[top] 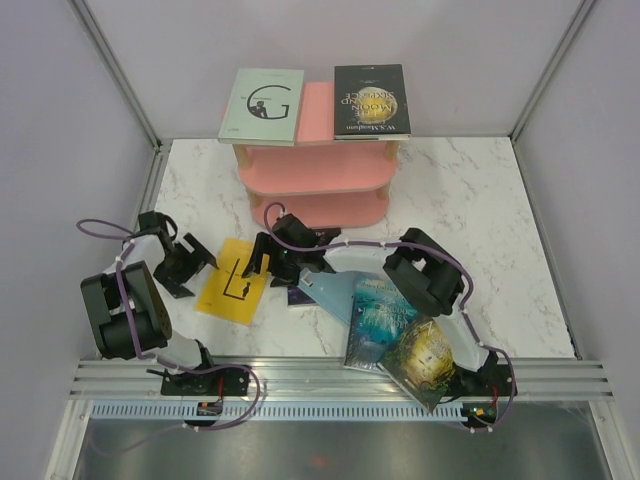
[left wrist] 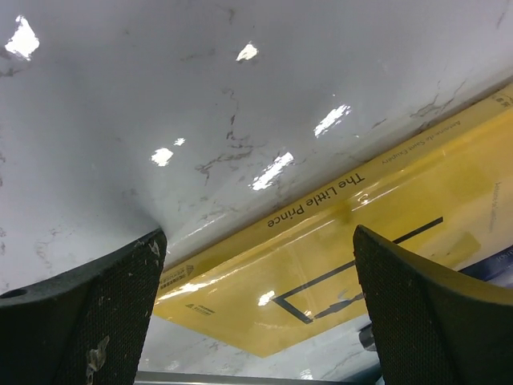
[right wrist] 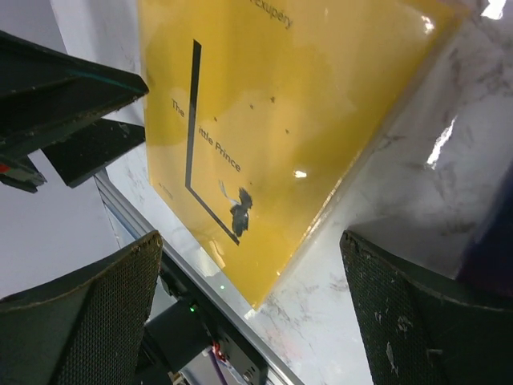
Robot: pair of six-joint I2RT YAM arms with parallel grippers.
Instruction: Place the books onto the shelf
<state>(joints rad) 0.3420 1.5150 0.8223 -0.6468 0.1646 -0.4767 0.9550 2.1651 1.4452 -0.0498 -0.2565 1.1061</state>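
A yellow book lies flat on the marble table, left of centre. My left gripper hovers at its left edge, open and empty; the left wrist view shows the yellow cover between the wide-spread jaws. My right gripper hangs over the book's right edge, also open and empty, with the yellow book below it. The pink shelf stands at the back, a pale "G" book and a black book flat on its top board.
A light blue book, a teal book and a green-gold book overlap on the table under the right arm. A dark book peeks out beside them. The metal rail runs along the near edge.
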